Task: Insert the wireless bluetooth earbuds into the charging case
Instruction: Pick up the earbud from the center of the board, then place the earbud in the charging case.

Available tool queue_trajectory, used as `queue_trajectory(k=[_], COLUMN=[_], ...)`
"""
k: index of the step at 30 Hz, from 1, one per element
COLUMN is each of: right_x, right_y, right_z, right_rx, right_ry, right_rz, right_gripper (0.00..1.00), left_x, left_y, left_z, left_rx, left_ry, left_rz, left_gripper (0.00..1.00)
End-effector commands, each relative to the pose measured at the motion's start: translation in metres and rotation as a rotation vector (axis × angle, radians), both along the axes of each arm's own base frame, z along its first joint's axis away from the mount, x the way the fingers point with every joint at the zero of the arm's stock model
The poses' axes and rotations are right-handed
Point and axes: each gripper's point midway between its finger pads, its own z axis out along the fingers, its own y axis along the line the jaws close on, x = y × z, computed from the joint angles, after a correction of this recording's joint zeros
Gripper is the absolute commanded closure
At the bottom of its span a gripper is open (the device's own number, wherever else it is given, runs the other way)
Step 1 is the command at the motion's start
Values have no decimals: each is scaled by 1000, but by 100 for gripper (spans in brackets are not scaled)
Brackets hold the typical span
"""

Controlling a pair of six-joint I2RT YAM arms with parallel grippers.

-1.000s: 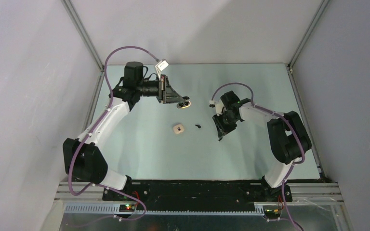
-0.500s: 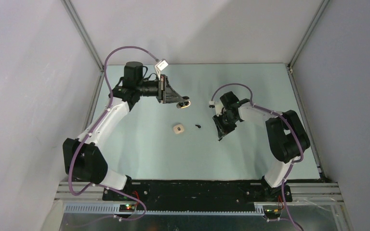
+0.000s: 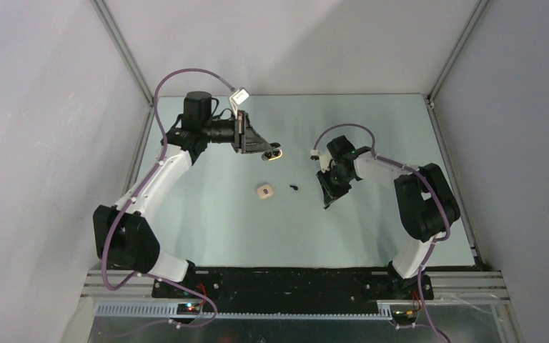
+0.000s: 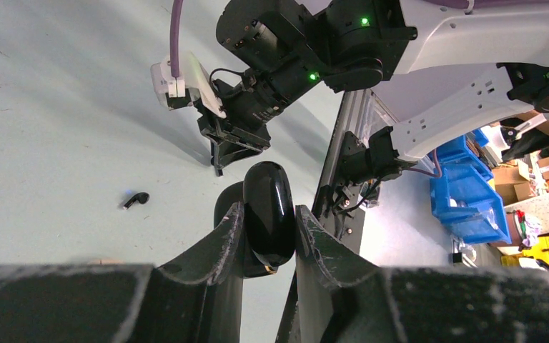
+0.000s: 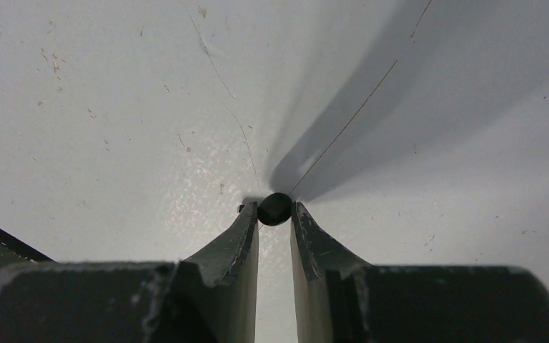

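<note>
My left gripper (image 3: 274, 152) (image 4: 269, 211) is shut on the glossy black charging case (image 3: 277, 153) (image 4: 267, 229) and holds it above the table at the back, with the lid hinged open. One black earbud (image 3: 294, 187) (image 4: 136, 200) lies loose on the table. The other earbud (image 5: 275, 208) sits on the table between the fingertips of my right gripper (image 5: 274, 212) (image 3: 327, 204), and both tips press against its sides. In the top view that bud is hidden under the fingers.
A small beige pebble-like case (image 3: 264, 191) rests left of the loose earbud. Grey walls and metal frame rails (image 3: 132, 71) bound the pale table (image 3: 372, 236) on three sides. The right arm (image 4: 293, 57) fills the background of the left wrist view.
The right gripper's fingers have narrowed onto the earbud beneath them. The left arm and its case have stayed put, and so has the loose earbud.
</note>
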Motion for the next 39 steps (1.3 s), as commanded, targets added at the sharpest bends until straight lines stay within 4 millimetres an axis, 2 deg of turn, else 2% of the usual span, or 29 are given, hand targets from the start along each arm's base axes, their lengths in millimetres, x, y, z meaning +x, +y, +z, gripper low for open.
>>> queue_trajectory(k=[1, 5, 10, 14, 18, 22, 24, 25, 26, 27, 28, 30, 34, 39], right_x=[5, 8, 9, 6, 12, 18, 13, 12, 5, 4, -8, -20, -49, -74], right_y=[5, 7, 10, 20, 33, 47, 51, 52, 57, 60, 64, 71, 82, 95], right_z=[3, 14, 35, 66, 114, 190, 236, 247, 267, 281, 292, 313, 333, 329], right_rx=[16, 33, 77, 168, 312, 481, 536, 540, 580, 576, 602, 589, 578, 556], right_ry=[-32, -68, -127, -191, -345, -677, -890, -963, -1052, -1150, -1197, -1357, -1540, -1632], right_rz=[20, 36, 84, 144, 211, 349, 438, 488, 550, 623, 688, 827, 1049, 1239], right_gripper=[90, 100, 100, 100, 100, 100, 100, 100, 100, 100, 100, 100, 100, 100], left_x=[0, 2, 3, 4, 5, 6, 7, 5, 5, 2, 1, -2, -10, -24], left_y=[3, 2, 2, 2, 1, -3, -6, -7, -9, -10, -11, -13, -15, -22], left_z=[7, 7, 4, 4, 4, 10, 20, 22, 27, 29, 32, 36, 39, 40], left_rx=[-12, -14, -8, -6, -11, -27, -43, -51, -55, -62, -66, -77, -95, -115], left_ry=[-47, -45, -47, -57, -62, -74, -99, -103, -126, -136, -157, -180, -214, -215], left_rz=[-12, -16, -13, -16, -32, -64, -91, -109, -121, -140, -152, -181, -233, -295], left_gripper=[100, 100, 100, 100, 100, 100, 100, 100, 100, 100, 100, 100, 100, 100])
